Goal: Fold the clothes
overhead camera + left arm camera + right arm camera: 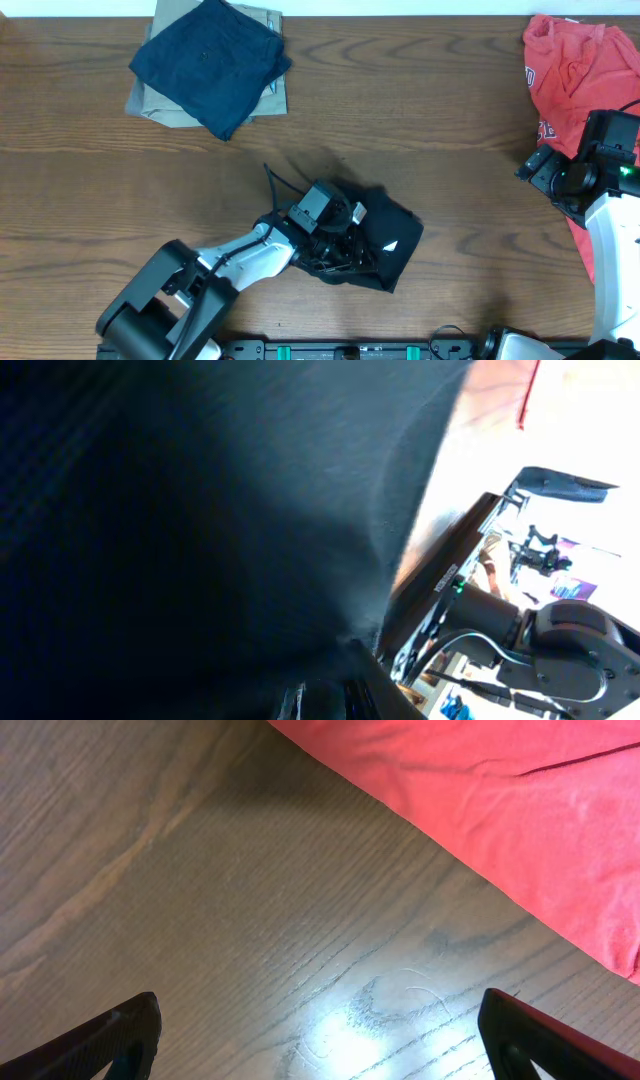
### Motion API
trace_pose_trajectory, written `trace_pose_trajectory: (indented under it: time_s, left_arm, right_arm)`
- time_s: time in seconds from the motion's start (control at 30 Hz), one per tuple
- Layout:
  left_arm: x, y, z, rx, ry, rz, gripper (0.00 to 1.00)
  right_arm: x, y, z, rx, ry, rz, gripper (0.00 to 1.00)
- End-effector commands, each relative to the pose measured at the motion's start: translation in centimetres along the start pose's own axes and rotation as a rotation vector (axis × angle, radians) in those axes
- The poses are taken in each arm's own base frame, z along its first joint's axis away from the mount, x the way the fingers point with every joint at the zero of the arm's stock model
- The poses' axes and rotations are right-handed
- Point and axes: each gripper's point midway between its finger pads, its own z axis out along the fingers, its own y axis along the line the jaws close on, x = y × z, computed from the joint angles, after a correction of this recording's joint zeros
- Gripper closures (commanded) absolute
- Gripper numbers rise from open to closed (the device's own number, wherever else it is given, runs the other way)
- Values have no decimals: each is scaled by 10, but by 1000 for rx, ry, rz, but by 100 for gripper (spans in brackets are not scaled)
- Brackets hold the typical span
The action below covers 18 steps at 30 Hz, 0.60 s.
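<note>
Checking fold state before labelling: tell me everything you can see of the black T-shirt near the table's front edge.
The soft black fabric T-shirt lies gathered into a compact, rumpled bundle on the brown wooden table, front centre. A small white mark shows on top. The left gripper sits on its left side; dark weave fills the left wrist view, and the jaws are nearly shut. Sleeves and collar cannot be made out.

Folded pile (210, 65) behind and left of T-shirt (400, 235)
</note>
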Motion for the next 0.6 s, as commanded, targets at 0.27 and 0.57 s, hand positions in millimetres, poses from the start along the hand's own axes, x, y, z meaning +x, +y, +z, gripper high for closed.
trace_pose_trajectory:
  time_s: [0.27, 0.57]
  left_arm:
    - [22, 19, 39, -27, 89, -50, 83]
    - [8, -30, 17, 84, 14, 71, 83]
  right_arm:
    - [-3, 0, -3, -4, -13, 0, 1]
    - [-3, 0, -3, -4, -13, 0, 1]
